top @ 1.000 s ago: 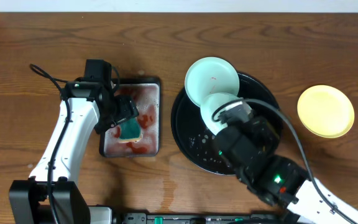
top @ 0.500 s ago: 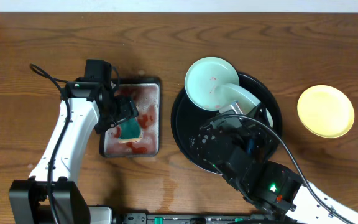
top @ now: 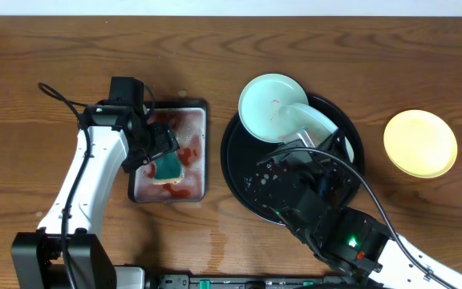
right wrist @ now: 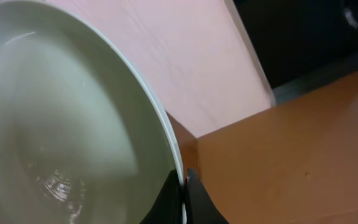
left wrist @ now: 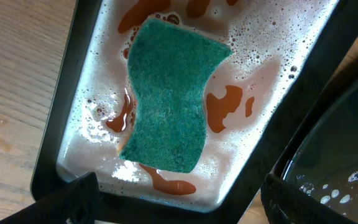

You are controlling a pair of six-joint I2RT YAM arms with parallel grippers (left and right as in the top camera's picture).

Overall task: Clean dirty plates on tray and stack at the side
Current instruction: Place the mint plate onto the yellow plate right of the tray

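The right gripper is pinching the rim of the white plate, with its jaws closed narrowly on the edge. The right arm is reaching in from the near side of the table and hanging over the tray. Its wrist is turned so the plate is tipping up on edge above the tray's far half. The arm is hiding much of the plate from overhead, so whether its lower edge is touching the tray cannot be told. The plate looks light and stiff, with a wet sheen inside, so it is probably slippery. The raised rim seems the only good place to grip it, and a shallow pinch could let it slide or swing. The blue plate, carrying a small red mark, is lying across the tray's far left rim. The yellow plate is sitting on bare wood, well apart to the right. The left gripper is hovering with its jaws spread wide, holding nothing. It is directly above the green sponge, which is lying in foamy red water in the small tray.
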